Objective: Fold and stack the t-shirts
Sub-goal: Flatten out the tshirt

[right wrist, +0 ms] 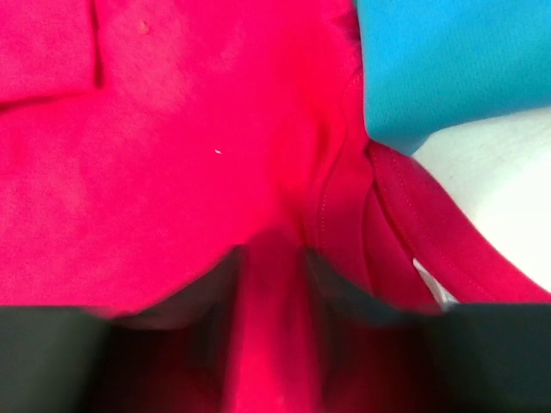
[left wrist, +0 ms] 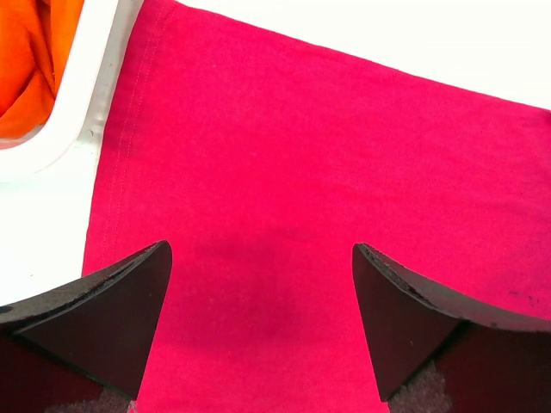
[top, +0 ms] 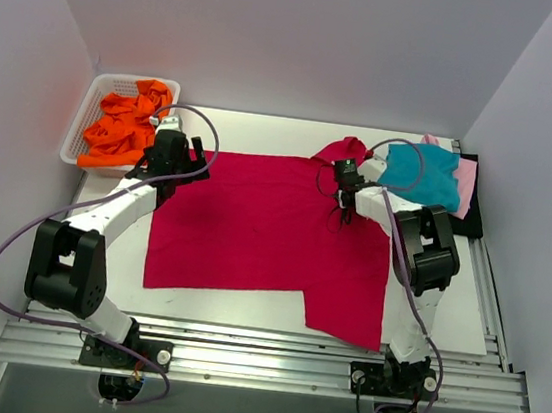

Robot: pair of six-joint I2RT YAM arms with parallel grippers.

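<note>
— While the crimson-red t-shirt (top: pixel 264 225) lies spread across the middle of the counter (top: pixel 445 308), why is the right gripper (right wrist: pixel 271 258) up at its far right corner?

— It is clamped on a pinch of red cloth by the collar seam, just beside the teal t-shirt (top: pixel 423 174). I judge that hold is meant to draw out the bunched sleeve there before any fold.

— And the left gripper (left wrist: pixel 258 258)?

— Its fingers are apart with nothing between them. It hangs over the far left corner of the red hem, just beside the white basket (top: pixel 77 132). That looks like the matching corner, so both ends could be lifted together.

— Why are the other shirts off to the sides?

— Teal lies on the pale pink t-shirt (top: pixel 468 180) and the black t-shirt (top: pixel 472 226) at the far right, seemingly the stack. The orange t-shirt (top: pixel 124 128) sits crumpled in the basket, far left, probably not yet folded.
</note>
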